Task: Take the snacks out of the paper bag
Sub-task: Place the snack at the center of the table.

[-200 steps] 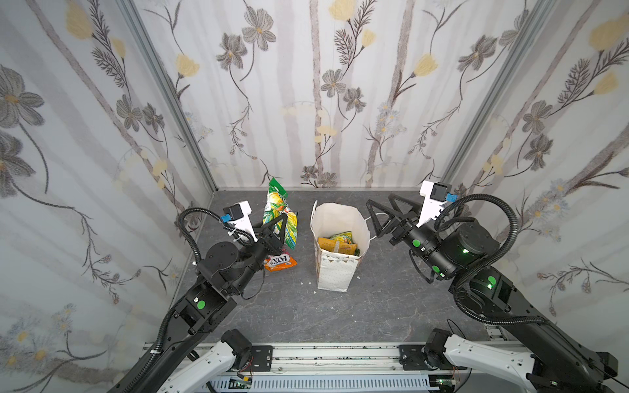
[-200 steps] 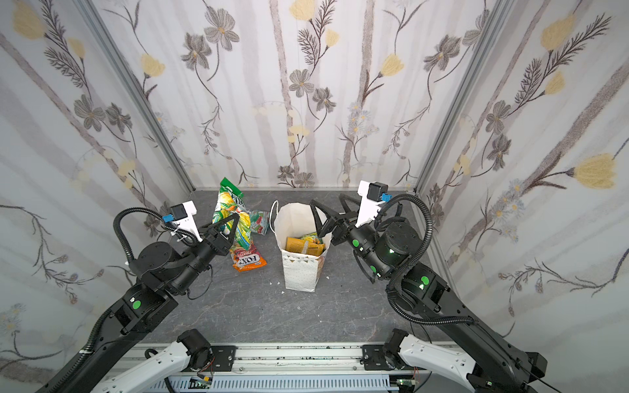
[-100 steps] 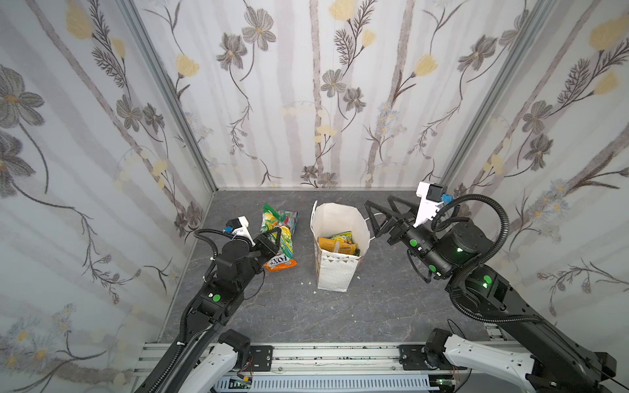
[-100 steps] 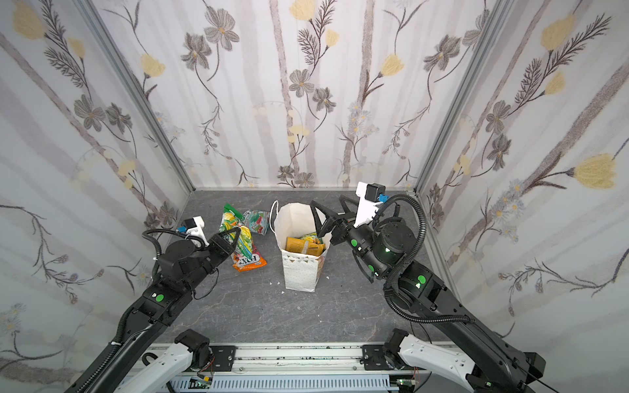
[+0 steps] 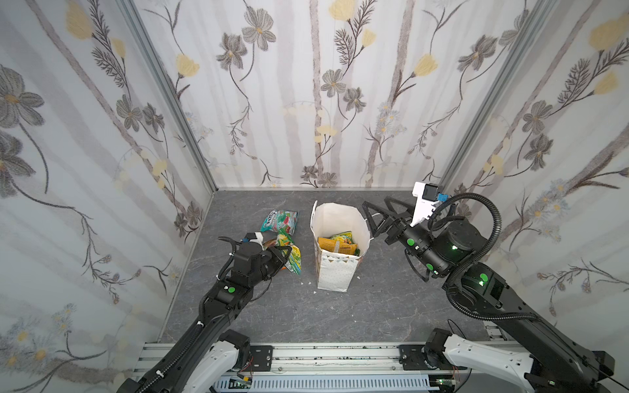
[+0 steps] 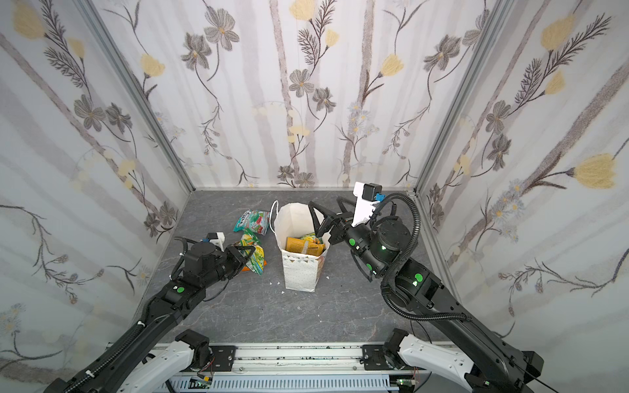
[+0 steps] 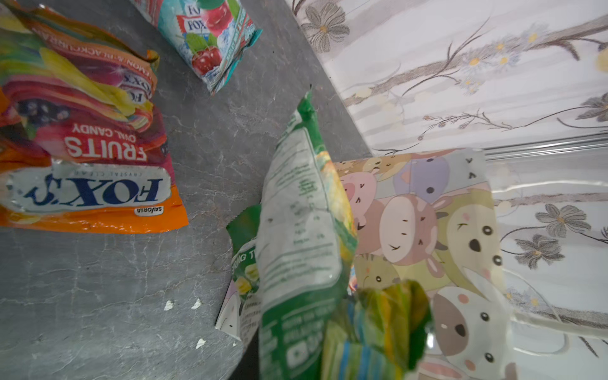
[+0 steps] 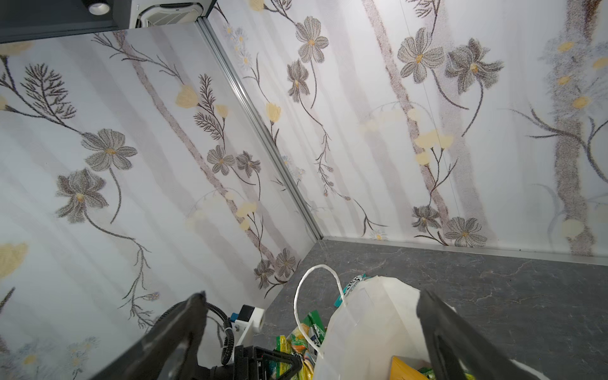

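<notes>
- The left claw (image 5: 285, 252) is seen narrowed on the green-yellow packet (image 5: 293, 260), low over the desk (image 5: 272, 316).
- The packet is best lowered until it rests flat, then freed by a full opening; crinkly film is judged likely to cling to a half-opened claw.
- A landing spot is to be chosen beside the red-orange packet (image 7: 88, 164) and the teal packet (image 5: 280, 220), apart from the paper bag (image 5: 335, 274), which stands upright at mid-desk.
- The right claw (image 5: 375, 202) is held wide just beside the bag's rim; more snacks (image 5: 337, 242) are left inside.
</notes>
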`<state>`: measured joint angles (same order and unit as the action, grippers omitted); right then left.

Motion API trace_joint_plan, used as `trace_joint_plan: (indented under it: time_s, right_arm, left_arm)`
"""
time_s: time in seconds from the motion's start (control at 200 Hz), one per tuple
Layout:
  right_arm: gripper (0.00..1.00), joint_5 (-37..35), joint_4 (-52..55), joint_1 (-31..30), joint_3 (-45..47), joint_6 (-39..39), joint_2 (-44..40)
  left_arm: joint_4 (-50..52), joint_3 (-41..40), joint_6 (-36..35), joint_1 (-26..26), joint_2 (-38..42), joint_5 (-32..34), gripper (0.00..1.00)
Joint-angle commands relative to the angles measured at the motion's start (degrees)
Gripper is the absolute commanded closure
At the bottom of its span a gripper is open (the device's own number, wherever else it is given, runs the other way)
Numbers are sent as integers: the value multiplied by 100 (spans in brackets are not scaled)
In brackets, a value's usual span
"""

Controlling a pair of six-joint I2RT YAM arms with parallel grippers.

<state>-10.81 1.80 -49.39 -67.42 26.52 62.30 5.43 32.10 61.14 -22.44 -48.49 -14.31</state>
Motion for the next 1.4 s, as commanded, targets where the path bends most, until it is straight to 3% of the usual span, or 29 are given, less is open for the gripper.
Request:
trace_joint_plan:
  time_s: [0.0,0.33,0.734,1.154,1.394]
  right_arm:
    - [1,88,-172,7,18,50,11]
    - [0,70,-139,18,47,87,-10]
    - [1,62,-112,28,64,107,-16]
    - [0,66,-92,27,54,120,-43]
    - [0,72,-92,25,10,117,-16]
  left_arm:
    - [-561,-131,108,11,-192,-275,73]
    - [-1453,-511,398,12,-1202,-874,76]
    - [-794,-597,224,5,-1560,-527,71]
    - [670,-277,-695,20,-1611,526,32]
    - [2068,172,-716,20,-1654,1768,13]
